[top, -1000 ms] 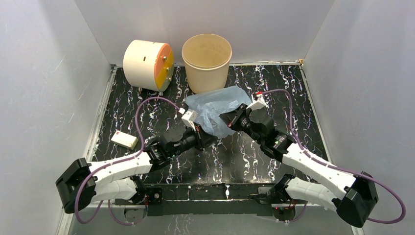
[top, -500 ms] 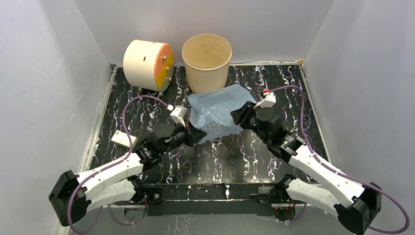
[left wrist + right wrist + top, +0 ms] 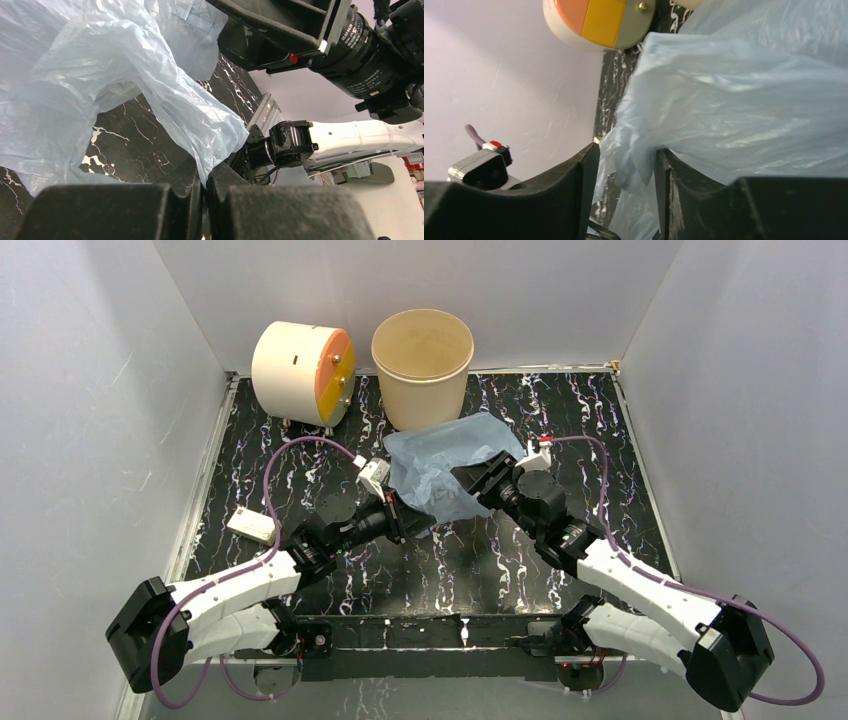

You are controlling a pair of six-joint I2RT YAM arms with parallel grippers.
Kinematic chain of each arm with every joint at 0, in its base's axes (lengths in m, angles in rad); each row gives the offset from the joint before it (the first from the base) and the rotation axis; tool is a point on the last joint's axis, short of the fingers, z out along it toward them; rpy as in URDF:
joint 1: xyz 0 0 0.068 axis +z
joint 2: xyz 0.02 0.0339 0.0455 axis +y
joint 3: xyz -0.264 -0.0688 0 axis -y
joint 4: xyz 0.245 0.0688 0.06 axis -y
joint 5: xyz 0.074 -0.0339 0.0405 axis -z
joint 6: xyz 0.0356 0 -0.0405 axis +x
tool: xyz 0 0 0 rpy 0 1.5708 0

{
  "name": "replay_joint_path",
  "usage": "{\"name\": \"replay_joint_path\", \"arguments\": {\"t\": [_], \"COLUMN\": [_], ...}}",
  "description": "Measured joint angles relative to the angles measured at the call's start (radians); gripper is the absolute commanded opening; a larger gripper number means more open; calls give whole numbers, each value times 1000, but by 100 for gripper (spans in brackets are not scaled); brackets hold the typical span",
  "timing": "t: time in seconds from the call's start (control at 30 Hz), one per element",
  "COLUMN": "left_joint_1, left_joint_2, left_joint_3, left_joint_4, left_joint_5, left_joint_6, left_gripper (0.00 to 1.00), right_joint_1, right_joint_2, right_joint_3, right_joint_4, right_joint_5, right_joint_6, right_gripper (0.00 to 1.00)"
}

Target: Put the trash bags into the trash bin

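The pale blue trash bag (image 3: pixel 440 455) is crumpled, its near part held up over the bench (image 3: pixel 480 570), just in front of the tan trash bin (image 3: pixel 422 390), its far edge close to the bin's foot; none of it is over the rim yet. Over the last second the plastic has been tugged about rather than raised. It was first drawn down into a point between the two arms, then spread wider, and it now sits much as it did half a second ago, with a tongue trailing toward the left arm.

The left hand (image 3: pixel 403 522) drew back to its own side and has come in again. Its wrist view shows its fingers pressed together on a thin fold at the bag's near edge.

The right hand (image 3: pixel 468 478) pulled away and has now pushed back in over the bag's right side. In its own view the fingers stand somewhat apart with a wad of plastic lying between them, so it looks not yet closed on the film.

In my judgement the pair is re-gripping: one corner is secured, the other is not, and the move toward the bin has not begun.

The cream drum with the orange face (image 3: pixel 300 355) and the small white card box (image 3: pixel 252 526) stand well clear to the left.
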Motion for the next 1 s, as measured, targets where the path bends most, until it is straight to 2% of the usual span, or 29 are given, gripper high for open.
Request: {"name": "replay_joint_path", "arguments": {"t": [0.13, 0.17, 0.23, 0.3, 0.37, 0.43, 0.53, 0.7, 0.73, 0.83, 0.9, 1.0], "left_joint_1": [0, 0, 0, 0, 0, 0, 0, 0, 0, 0, 0, 0], "left_joint_2": [0, 0, -2, -4, -10, -16, -18, -18, -18, -19, -21, -28], "left_joint_3": [-1, -1, -3, -3, -3, -3, -4, -4, -4, -4, -4, -4], "left_joint_4": [2, 2, 2, 2, 1, 1, 3, 8, 8, 8, 7, 5], "left_joint_5": [3, 3, 2, 1, -2, -3, -3, -3, -3, -6, -8, -17], "left_joint_6": [-6, -7, -7, -7, -7, -7, -7, -8, -8, -7, -7, -7], "left_gripper": [0, 0, 0, 0, 0, 0, 0, 0, 0, 0, 0, 0], "right_joint_1": [0, 0, 0, -1, -1, -1, -1, 2, 10, 40, 59, 69], "right_joint_2": [26, 26, 27, 38, 64, 95, 114, 153, 168, 181, 170, 148], "right_joint_3": [1, 1, 2, 13, 44, 76, 88, 94, 95, 86, 72, 68], "right_joint_4": [11, 9, 6, -10, -47, -82, -105, -105, -105, -92, -69, -68], "right_joint_5": [-28, -29, -39, -61, -87, -111, -129, -118, -94, -34, -2, 42], "right_joint_6": [40, 43, 35, 20, -4, -33, -62, -87, -97, -125, -151, -193], "right_gripper": [27, 24, 29, 46, 52, 54, 50, 54, 52, 31, 22, 13]}}
